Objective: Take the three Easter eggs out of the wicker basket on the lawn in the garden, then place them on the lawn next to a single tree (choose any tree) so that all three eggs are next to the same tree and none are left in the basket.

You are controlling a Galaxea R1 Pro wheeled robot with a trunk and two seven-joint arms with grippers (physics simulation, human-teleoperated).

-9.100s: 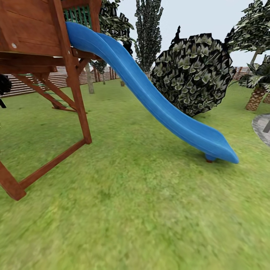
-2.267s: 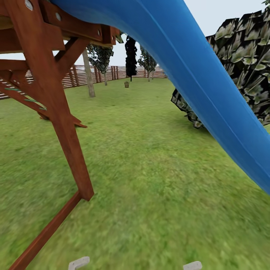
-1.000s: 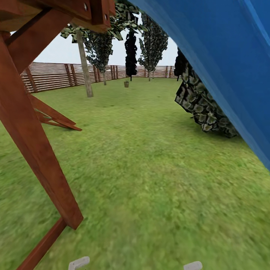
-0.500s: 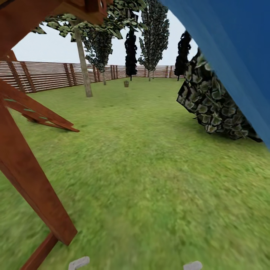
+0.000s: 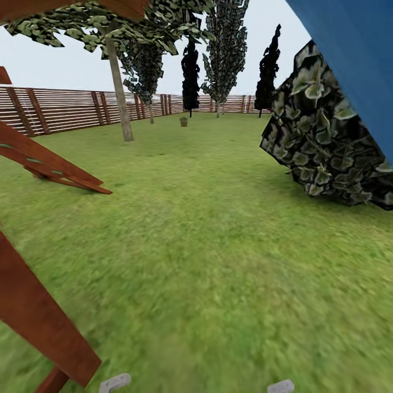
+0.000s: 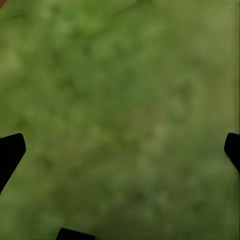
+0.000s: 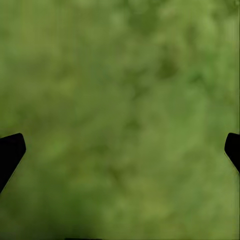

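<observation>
Nearest, blurred grass of the lawn (image 5: 207,262) was recorded beneath both wrist cameras, with nothing held. The left gripper (image 6: 120,150) was seen spread wide, its dark fingertips (image 6: 10,152) at opposite edges of the left wrist view over bare turf; the right gripper (image 7: 120,147) was likewise wide apart and empty. In the head view a red-brown wooden brace (image 5: 38,322) of the play frame was noted close on the left, a second slanted beam (image 5: 49,164) lying farther off on the grass, and the blue slide (image 5: 355,60) overhead on the right, with a large dark leafy bush (image 5: 327,147) under it. Beyond, open lawn was observed up to the wicker basket (image 5: 184,121), small and distant, standing on the grass near the slatted fence (image 5: 65,109); no eggs could be made out at this range. A pale bare-trunked tree (image 5: 120,93) was logged left of the basket and somewhat nearer, a black cypress-like tree (image 5: 190,76) behind the basket. The step in hand was judged to be the approach drive. It would be done well if the basket were kept centred, the brace and bush were given clearance, and the base were halted just short of the basket with the grippers left spread.
</observation>
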